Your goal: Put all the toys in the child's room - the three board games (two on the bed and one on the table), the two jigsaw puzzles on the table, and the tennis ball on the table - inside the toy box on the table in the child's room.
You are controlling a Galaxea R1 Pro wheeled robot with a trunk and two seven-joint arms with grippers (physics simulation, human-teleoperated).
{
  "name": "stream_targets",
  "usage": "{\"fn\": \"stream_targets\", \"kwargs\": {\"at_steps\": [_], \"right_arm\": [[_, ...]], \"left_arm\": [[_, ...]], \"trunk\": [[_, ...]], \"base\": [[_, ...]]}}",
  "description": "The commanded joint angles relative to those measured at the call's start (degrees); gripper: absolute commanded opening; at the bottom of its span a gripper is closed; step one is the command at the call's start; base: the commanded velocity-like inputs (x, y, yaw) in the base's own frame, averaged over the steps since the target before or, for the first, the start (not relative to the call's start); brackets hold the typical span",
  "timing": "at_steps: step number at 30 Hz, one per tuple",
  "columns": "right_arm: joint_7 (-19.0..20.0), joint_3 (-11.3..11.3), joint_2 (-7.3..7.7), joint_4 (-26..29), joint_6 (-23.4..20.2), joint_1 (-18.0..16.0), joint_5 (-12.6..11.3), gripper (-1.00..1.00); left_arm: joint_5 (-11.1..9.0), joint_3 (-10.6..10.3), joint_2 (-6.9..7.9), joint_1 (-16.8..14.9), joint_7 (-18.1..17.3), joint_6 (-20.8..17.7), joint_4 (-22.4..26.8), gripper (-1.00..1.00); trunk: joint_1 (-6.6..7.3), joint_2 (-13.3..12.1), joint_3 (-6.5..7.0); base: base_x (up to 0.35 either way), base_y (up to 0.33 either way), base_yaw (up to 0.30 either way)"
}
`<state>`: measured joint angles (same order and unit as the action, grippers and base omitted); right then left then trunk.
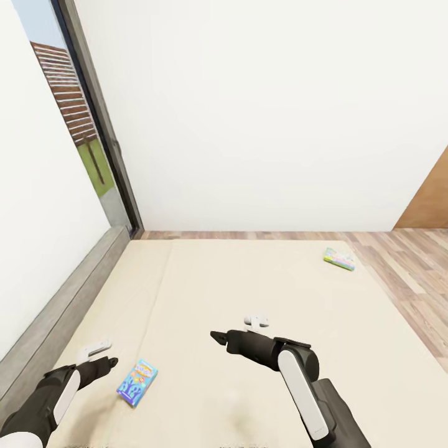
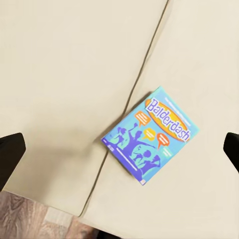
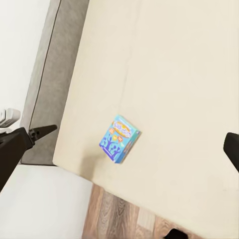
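Two of the board games lie flat on the bed [image 1: 261,280], a beige mattress with a grey headboard [image 1: 56,305]. The blue one [image 1: 137,382] sits near the mattress's front left. My left gripper [image 1: 99,356] hangs open just left of it with nothing between its fingers. Seen from the left wrist, that blue box [image 2: 152,134] lies below and between the spread fingers [image 2: 10,154]. The pastel, green-edged one [image 1: 339,258] rests near the far right edge. My right gripper [image 1: 239,328] is open over the middle of the mattress. The blue game [image 3: 119,138] appears small in the right wrist view.
A tall dark-framed window [image 1: 93,137] stands at the left beyond the headboard, with a white wall behind the bed. Wood-plank floor [image 1: 410,274] runs along the bed's right side. A brown door [image 1: 432,199] shows at the right edge.
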<state>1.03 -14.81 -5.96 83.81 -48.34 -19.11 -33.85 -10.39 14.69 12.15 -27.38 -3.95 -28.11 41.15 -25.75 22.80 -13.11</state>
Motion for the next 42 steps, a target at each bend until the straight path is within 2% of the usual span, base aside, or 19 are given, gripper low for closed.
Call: {"fn": "stream_targets", "kwargs": {"at_steps": [1,28,31,34,42], "right_arm": [[0.11,0.04,-0.02,0.04,-0.27,-0.05,0.10,1.00],[0.11,0.04,0.05,0.10,-0.32,-0.05,0.18,1.00],[0.11,0.04,0.06,0.11,-0.34,-0.05,0.19,1.00],[0.11,0.06,0.06,0.12,-0.35,-0.05,0.19,1.00],[0.04,0.04,0.07,0.12,-0.35,-0.05,0.40,1.00]], "left_arm": [[-0.17,0.18,-0.02,-0.04,-0.20,-0.37,0.07,1.00],[-0.37,0.15,-0.06,-0.28,-0.40,-0.72,0.54,1.00],[-0.28,0.16,-0.17,-1.52,-0.25,-0.98,0.49,1.00],[-0.25,0.12,-0.20,-4.27,-0.11,-1.09,-0.41,1.00],[-0.05,0.08,-0.11,-7.69,-0.02,-0.57,-5.82,1.00]], "trunk": [[-0.03,0.12,-0.21],[-0.03,0.12,-2.75],[-0.03,0.12,-3.04],[-0.03,0.12,-3.32],[-0.03,0.12,-4.07]], "base": [[0.000,0.000,0.000],[0.000,0.000,0.000],[0.000,0.000,0.000],[0.000,0.000,0.000],[0.000,0.000,0.000]]}}
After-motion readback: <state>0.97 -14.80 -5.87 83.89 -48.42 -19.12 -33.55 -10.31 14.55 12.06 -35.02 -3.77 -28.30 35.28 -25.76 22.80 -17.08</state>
